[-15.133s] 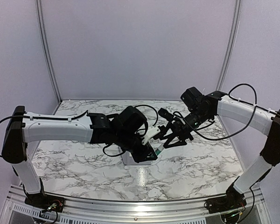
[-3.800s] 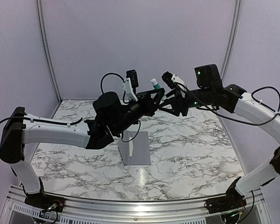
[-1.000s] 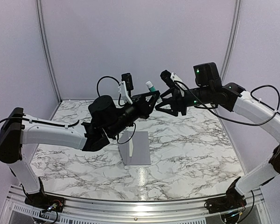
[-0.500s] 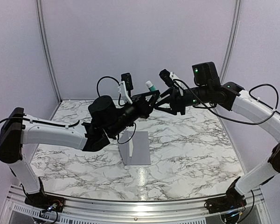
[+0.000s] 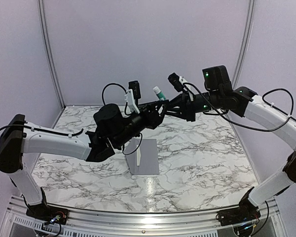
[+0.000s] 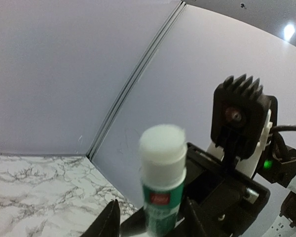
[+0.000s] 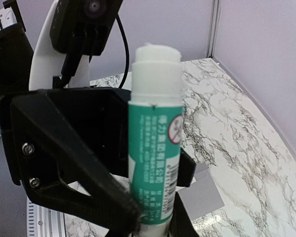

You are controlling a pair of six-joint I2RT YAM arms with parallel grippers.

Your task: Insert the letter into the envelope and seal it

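One broad table (image 5: 212, 163), white marble veined with grey, lies well below both my grippers. Flat on it, beneath my jaws, rests the envelope (image 5: 149, 158), a plain matte grey paper rectangle, long edges running away from me. I cannot make out the letter. Up here my left gripper (image 6: 150, 218) is opening around the base of a smooth round tube (image 7: 155, 143), upright, with a green printed label and a white cap (image 7: 157, 61). My right gripper (image 7: 154, 224) brackets that same tube. It pinches the tube.
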